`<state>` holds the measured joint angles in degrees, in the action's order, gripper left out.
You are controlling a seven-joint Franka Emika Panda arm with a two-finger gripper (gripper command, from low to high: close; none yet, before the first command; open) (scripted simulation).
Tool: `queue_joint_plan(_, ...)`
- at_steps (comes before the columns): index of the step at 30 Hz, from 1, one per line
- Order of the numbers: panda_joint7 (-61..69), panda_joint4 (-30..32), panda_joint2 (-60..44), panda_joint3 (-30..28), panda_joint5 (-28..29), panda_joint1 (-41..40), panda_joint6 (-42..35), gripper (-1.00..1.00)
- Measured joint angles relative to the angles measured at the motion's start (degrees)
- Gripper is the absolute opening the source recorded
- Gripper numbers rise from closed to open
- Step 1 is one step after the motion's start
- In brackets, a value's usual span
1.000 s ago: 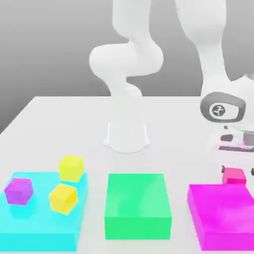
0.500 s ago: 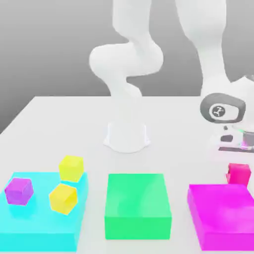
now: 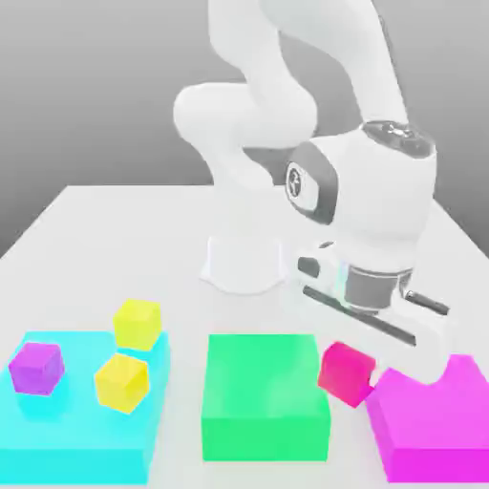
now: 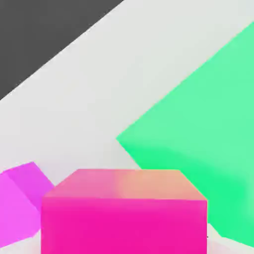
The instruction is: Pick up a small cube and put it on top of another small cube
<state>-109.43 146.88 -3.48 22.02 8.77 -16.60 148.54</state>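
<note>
A plain grey backdrop stands behind a matt white table (image 3: 115,239), on which three flat, box-shaped blocks lie in a row along the near edge. The cyan block (image 3: 81,435), on the exterior view's left, carries a small purple cube (image 3: 36,368) and a yellow cube (image 3: 122,382) on its top face; a second yellow cube (image 3: 138,323) sits at its far edge, and whether it rests on the block or on the table just behind I cannot tell. The green block (image 3: 265,396) in the middle and the magenta block (image 3: 439,430) on the exterior view's right have bare tops.

The gripper (image 3: 355,368) is pressed together on the small hot-pink cube (image 3: 345,373), which hangs tilted in the air over the gap between the green and magenta blocks, touching neither. In the hand view the hot-pink cube (image 4: 124,211) sits close under the camera, with the green block (image 4: 198,139) and a corner of the magenta block (image 4: 20,198) below it.

All surfaces are smooth and untextured; the arm (image 3: 368,191) is glossy white with rounded joints above a cylindrical base (image 3: 244,263).
</note>
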Motion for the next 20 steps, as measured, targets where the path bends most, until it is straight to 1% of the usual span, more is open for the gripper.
queue_joint_plan(12,9.16,-4.99,6.19,-13.27,-8.85,-27.19,-9.38,-1.00)
queue_joint_plan(14,9.23,-4.71,3.85,-13.57,-8.71,-28.56,-6.68,-1.00)
queue_joint_plan(16,8.61,-4.00,0.20,-13.18,-7.80,-28.67,-2.34,-1.00)
queue_joint_plan(17,8.39,-3.76,-1.01,-13.15,-7.48,-28.46,-0.90,1.00)
queue_joint_plan(20,8.39,-3.76,-1.01,-13.15,-7.48,-28.45,-0.90,1.00)
